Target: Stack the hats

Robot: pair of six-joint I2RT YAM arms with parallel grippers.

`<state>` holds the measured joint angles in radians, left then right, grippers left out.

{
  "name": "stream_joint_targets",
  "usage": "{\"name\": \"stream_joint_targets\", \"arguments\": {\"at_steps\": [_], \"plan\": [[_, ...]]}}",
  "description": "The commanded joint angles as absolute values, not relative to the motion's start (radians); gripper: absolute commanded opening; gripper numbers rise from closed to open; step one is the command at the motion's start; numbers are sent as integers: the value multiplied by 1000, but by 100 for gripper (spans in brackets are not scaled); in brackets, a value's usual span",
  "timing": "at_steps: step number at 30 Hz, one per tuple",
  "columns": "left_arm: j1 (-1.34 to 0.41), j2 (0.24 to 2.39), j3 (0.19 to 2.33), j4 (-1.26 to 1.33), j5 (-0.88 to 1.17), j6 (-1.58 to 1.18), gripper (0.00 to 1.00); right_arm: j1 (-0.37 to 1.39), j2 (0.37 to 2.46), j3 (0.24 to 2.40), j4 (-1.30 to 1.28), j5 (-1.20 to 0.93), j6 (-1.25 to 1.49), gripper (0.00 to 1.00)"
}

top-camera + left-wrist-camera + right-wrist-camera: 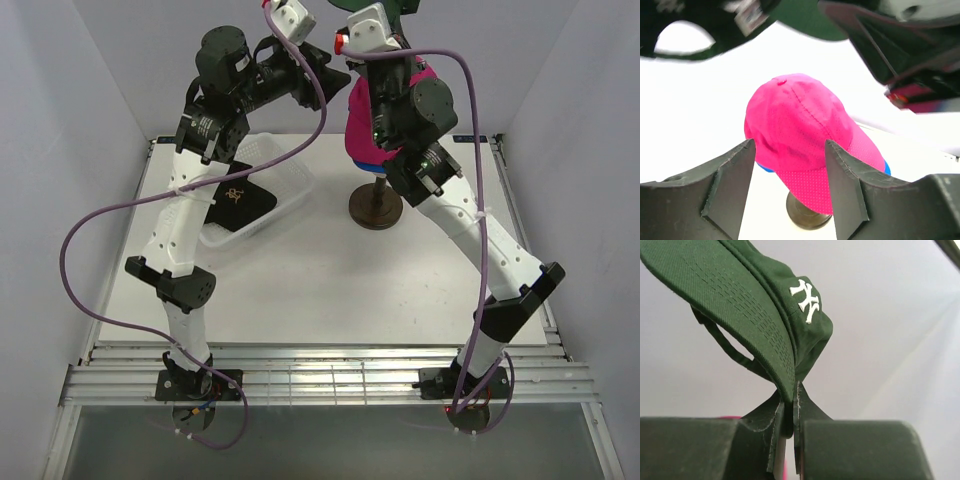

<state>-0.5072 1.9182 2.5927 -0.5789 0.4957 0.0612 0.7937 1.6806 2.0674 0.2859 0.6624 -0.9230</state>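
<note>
A magenta pink hat (800,130) sits on the mannequin head, over a blue hat whose edge (765,168) peeks out beneath. In the top view the pink hat (362,125) stands above the dark stand base (376,208). My left gripper (790,145) is open and empty, hovering just short of the pink hat, left of it in the top view (336,78). My right gripper (790,402) is shut on the brim of the dark green hat (765,305) with its white NY logo, held high above the stack (352,5). A black hat (240,195) lies in the basket.
The white mesh basket (290,180) stands at the back left, under my left arm. The stand base (807,217) rests on the white table. Grey walls close in the left, right and back sides.
</note>
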Motion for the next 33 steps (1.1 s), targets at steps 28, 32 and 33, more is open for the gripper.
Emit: {"name": "stream_joint_targets", "arguments": {"at_steps": [28,32,33], "plan": [[-506,1755,2358,-644,172,195,69,773,1371,1520,321,693,-1361,8],[-505,1749,2361,-646,169,196,69,773,1304,1430,252,686,-1330,8],[-503,1747,2361,-646,169,198,70,773,1275,1387,250,687,-1328,8]]}}
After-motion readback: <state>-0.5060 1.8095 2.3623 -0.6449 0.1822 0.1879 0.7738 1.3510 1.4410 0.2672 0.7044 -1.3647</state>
